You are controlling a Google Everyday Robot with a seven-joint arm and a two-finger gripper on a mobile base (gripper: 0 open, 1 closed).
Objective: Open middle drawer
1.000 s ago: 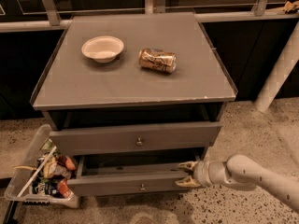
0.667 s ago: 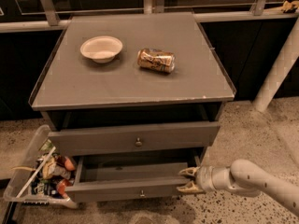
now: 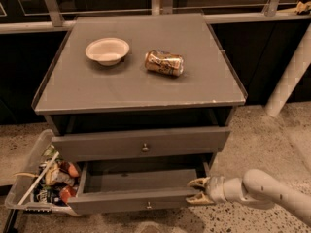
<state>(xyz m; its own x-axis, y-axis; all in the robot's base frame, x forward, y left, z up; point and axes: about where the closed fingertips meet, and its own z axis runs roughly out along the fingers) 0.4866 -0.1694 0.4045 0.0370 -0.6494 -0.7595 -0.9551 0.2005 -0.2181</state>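
Observation:
The middle drawer [image 3: 116, 204] is a grey flat-fronted drawer with a small round knob [image 3: 148, 205]. It stands pulled well out of the grey cabinet [image 3: 141, 89], and its inside looks bare. My gripper [image 3: 196, 191] is at the right end of its front panel, reaching in from the lower right. One finger [image 3: 198, 182] is behind the panel and the other in front.
A closed drawer [image 3: 97, 147] with a knob sits above the open one. On the cabinet top lie a white bowl [image 3: 107, 50] and a tipped gold can [image 3: 164, 63]. A clear bin of snacks [image 3: 43, 178] stands at the lower left. A white post [image 3: 291, 74] stands at the right.
The middle drawer has slid further out toward the camera, and my gripper has moved with it at its right end.

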